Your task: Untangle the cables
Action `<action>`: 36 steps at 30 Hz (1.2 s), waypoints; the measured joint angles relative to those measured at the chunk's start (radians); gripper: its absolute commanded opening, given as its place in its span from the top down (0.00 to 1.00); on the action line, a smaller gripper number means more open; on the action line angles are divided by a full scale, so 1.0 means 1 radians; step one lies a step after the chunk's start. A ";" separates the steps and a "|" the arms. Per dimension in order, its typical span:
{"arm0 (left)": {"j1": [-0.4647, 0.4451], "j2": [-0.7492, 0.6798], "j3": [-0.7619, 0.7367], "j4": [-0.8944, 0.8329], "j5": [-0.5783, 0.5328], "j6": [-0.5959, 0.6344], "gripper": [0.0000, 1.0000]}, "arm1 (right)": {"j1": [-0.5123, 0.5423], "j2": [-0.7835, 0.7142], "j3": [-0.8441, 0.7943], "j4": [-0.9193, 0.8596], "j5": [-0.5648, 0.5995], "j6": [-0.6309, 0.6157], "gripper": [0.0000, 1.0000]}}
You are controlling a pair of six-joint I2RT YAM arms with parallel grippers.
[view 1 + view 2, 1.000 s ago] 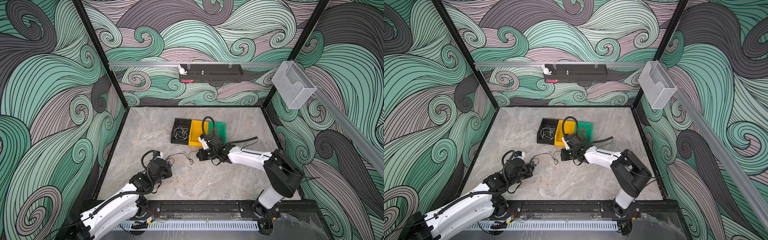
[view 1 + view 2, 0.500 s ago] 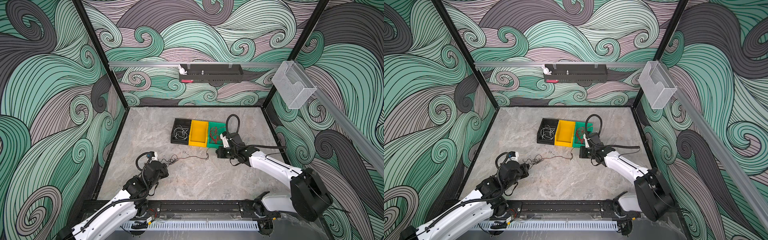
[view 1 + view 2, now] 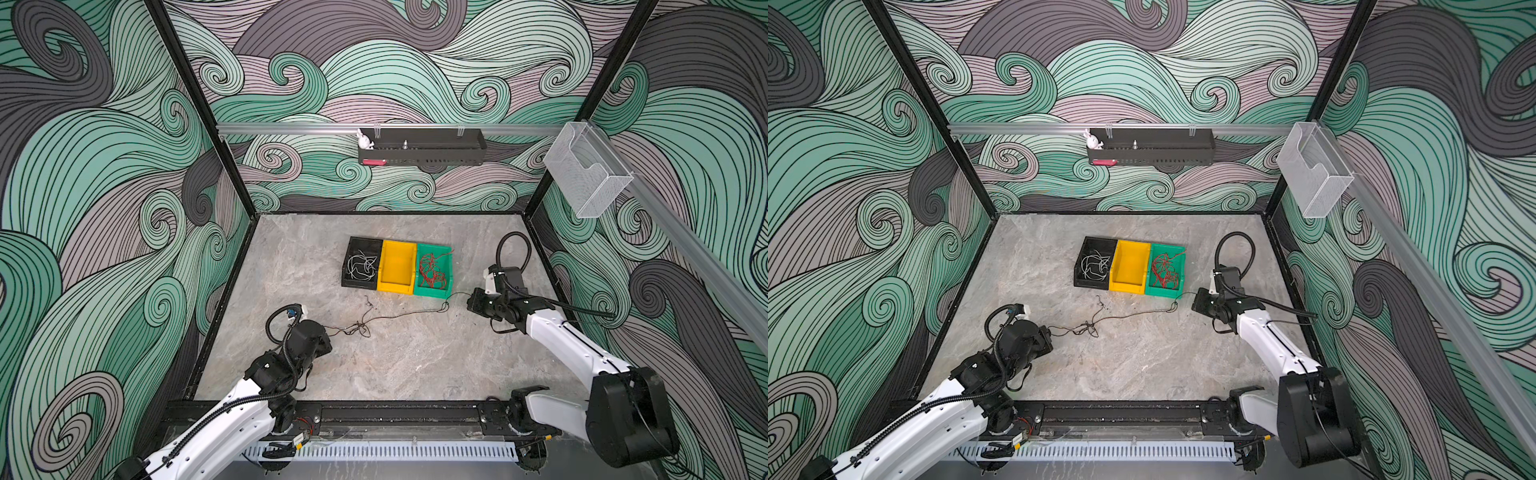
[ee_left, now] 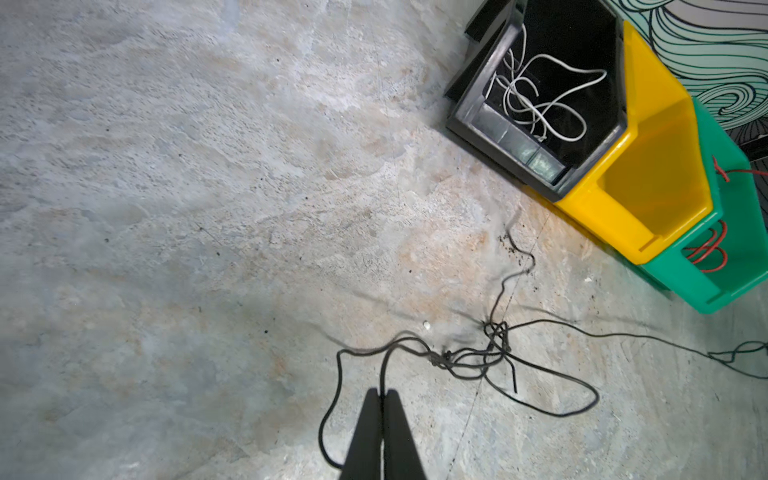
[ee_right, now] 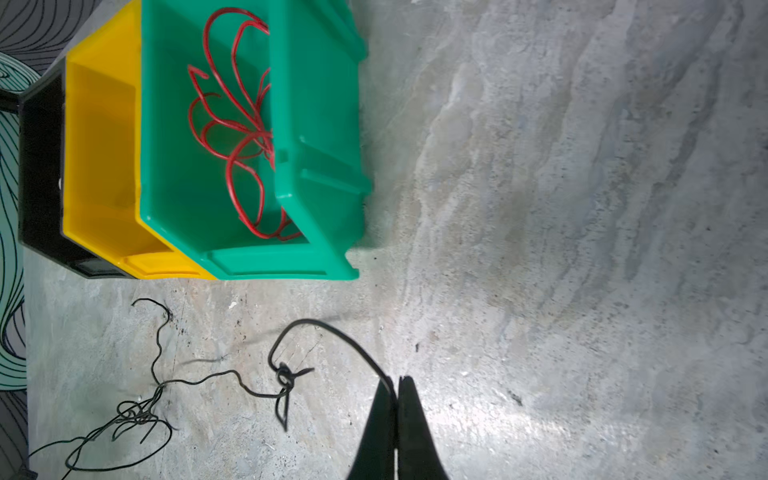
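The black cables (image 3: 360,328) lie strung across the table (image 3: 415,365), just near of the bins (image 3: 395,288), with a knot (image 4: 494,330) left of centre. The left gripper (image 4: 381,392) and the right gripper (image 5: 398,379) each pinch an end, jaws closed. Pulling apart could cinch that knot tight, or the thin wire could slip free.

black bin (image 3: 365,242), yellow bin (image 3: 397,272), green bin (image 3: 433,293)

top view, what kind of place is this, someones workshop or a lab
Probably a robot test cell in a lab: a booth with wave-patterned walls, a left arm and right arm mounted on a front rail, and coloured bins beside tangled black cables.
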 measured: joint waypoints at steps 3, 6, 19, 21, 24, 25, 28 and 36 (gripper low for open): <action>0.005 0.000 0.001 -0.002 0.003 0.000 0.95 | -0.021 0.000 -0.015 -0.002 -0.032 0.008 1.00; 0.009 0.001 0.001 0.019 0.031 0.005 0.88 | -0.021 0.000 -0.017 0.006 -0.073 0.015 1.00; 0.009 0.192 0.070 0.140 0.216 0.083 0.50 | 0.119 0.001 -0.055 0.061 -0.129 0.048 0.99; 0.009 0.222 0.085 0.178 0.256 0.097 0.49 | 0.139 0.001 -0.061 0.067 -0.129 0.052 0.99; 0.008 0.293 0.104 0.223 0.319 0.102 0.48 | 0.161 0.001 -0.064 0.074 -0.128 0.056 0.99; 0.005 0.320 0.110 0.232 0.332 0.102 0.48 | 0.166 0.001 -0.064 0.077 -0.128 0.058 0.99; -0.026 0.397 0.117 0.268 0.346 0.092 0.47 | 0.183 0.001 -0.064 0.089 -0.127 0.067 0.98; -0.133 0.519 0.117 0.433 0.348 0.110 0.48 | 0.217 0.009 -0.072 0.119 -0.127 0.079 0.98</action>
